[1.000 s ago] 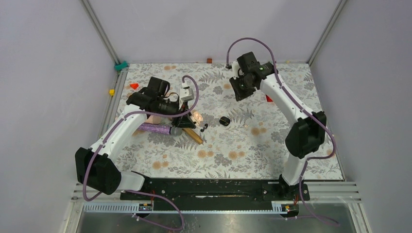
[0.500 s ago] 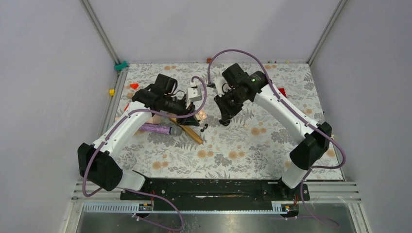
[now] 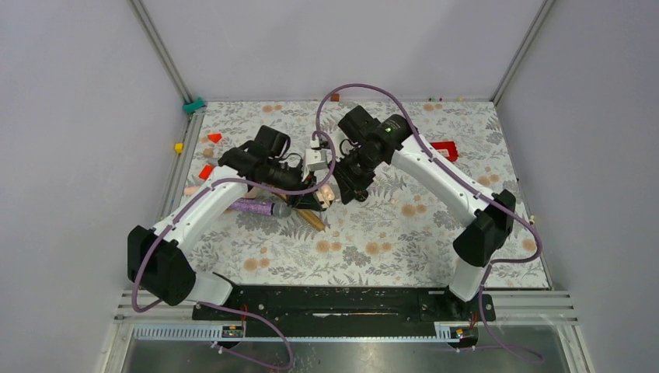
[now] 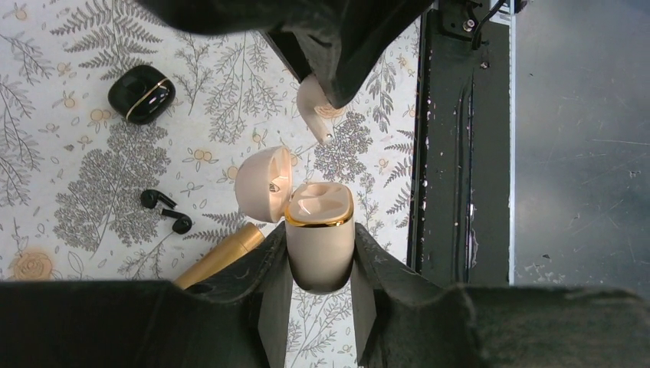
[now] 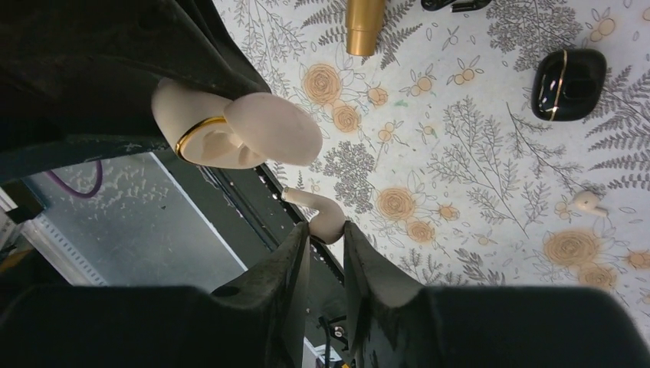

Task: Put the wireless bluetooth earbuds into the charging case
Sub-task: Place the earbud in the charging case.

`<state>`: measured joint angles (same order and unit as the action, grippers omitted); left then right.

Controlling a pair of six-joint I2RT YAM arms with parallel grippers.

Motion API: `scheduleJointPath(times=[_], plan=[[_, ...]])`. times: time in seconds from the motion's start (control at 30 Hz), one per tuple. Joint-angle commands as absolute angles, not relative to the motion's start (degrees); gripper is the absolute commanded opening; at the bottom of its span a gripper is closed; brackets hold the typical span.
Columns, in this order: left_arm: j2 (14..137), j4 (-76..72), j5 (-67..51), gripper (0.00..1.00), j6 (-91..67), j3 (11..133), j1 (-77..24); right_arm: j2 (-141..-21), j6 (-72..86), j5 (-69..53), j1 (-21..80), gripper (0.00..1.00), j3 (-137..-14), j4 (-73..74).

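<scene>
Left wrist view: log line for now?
left gripper: shut on open cream case | right gripper: shut on cream earbud | other earbud: on table

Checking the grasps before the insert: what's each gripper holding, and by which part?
Left gripper clamps the open cream case by its lower body. Right gripper pinches a cream earbud by its head, stem sticking out.

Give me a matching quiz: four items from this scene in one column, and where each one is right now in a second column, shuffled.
1. cream case
2. cream earbud
3. black case
4. black earbuds

A. loose on the table, near the gold handle
B. pinched in the right gripper
C. lid open, in the left gripper
D. closed, on the table

Pairs: 1-C, 2-B, 3-D, 4-A
</scene>
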<state>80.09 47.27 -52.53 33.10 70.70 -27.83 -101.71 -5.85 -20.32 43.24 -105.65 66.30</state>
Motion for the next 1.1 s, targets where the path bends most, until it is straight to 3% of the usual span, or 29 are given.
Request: scheduleJointPath(times=[0.0,0.33,0.73,1.07], plan=[[79.2,45.5,-56.3,0.0,33.4,70.2,-28.2,-103.6,-4.4,-26.0,44.0,0.22,-107.8,66.4],[78.3,45.4,-57.4,0.0,34.4,69.7,-28.2,-104.8,-4.5,-33.2,44.0,0.22,-106.2,66.7],[80.4,45.5,-69.1,0.0,32.3,69.3,-22.0,-96.5,-10.1,-17.0,42.3,0.21,-99.5,60.0],[80.9,45.6,-71.2,0.0,31.4,69.7,-20.9,-82.8,-17.0,-4.5,38.1,0.21,-92.8,48.3]])
